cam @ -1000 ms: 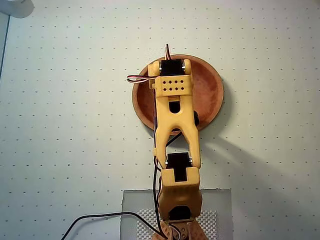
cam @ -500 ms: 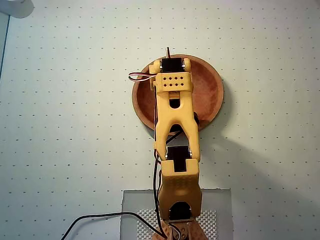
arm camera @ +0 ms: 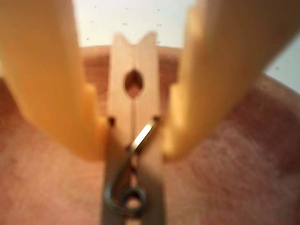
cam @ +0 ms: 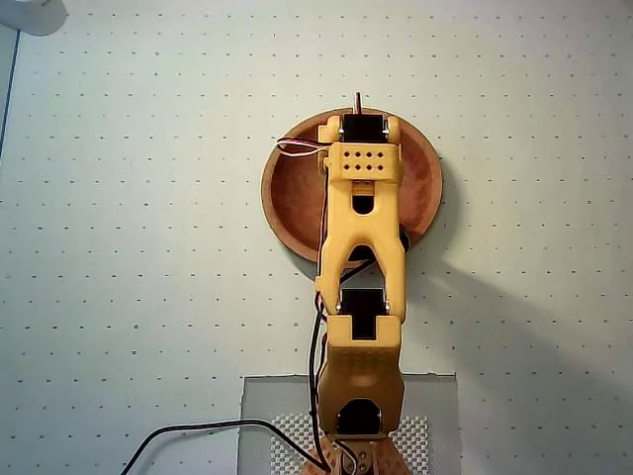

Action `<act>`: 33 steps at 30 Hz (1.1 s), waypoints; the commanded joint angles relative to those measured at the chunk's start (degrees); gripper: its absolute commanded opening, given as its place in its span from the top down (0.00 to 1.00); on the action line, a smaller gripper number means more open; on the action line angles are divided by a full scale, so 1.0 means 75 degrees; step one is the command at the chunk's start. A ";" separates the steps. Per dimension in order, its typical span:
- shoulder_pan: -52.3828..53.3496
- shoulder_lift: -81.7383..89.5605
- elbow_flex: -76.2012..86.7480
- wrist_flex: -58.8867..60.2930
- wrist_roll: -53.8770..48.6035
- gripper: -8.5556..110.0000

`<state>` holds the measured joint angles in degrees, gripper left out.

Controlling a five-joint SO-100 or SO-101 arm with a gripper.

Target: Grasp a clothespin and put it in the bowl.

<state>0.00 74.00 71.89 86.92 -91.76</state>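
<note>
Tool: the tool (arm camera: 133, 136) was closed on the clothespin (arm camera: 133, 98), its two yellow fingers (arm camera: 56, 93) pressing the wooden sides just above the metal spring, as the wrist view showed.
Clothespin: it hung pinched between the fingers, its notched end pointing away from the camera, over the reddish interior of the bowl (arm camera: 234, 164). Whether its lower end touched the wood could not be told.
Bowl: in the overhead view the bowl (cam: 420, 173) sat on the dotted tabletop (cam: 138, 247), in front of the arm's base, with the arm (cam: 362, 247) stretched over its middle and hiding the tool and the clothespin.
Step in hand: judged from this, the carry was done and the placing was in hand; the clothespin was over the bowl but not yet let go.
Next move: it seemed to call for parting the fingers so the clothespin dropped inside the rim, then lifting the arm straight up so it did not snag the pin or nudge the bowl.
</note>
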 commanded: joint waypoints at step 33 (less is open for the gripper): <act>-0.0070 0.6598 0.1992 -0.0059 0.2379 0.96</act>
<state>0.00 115.66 86.66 87.01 -78.49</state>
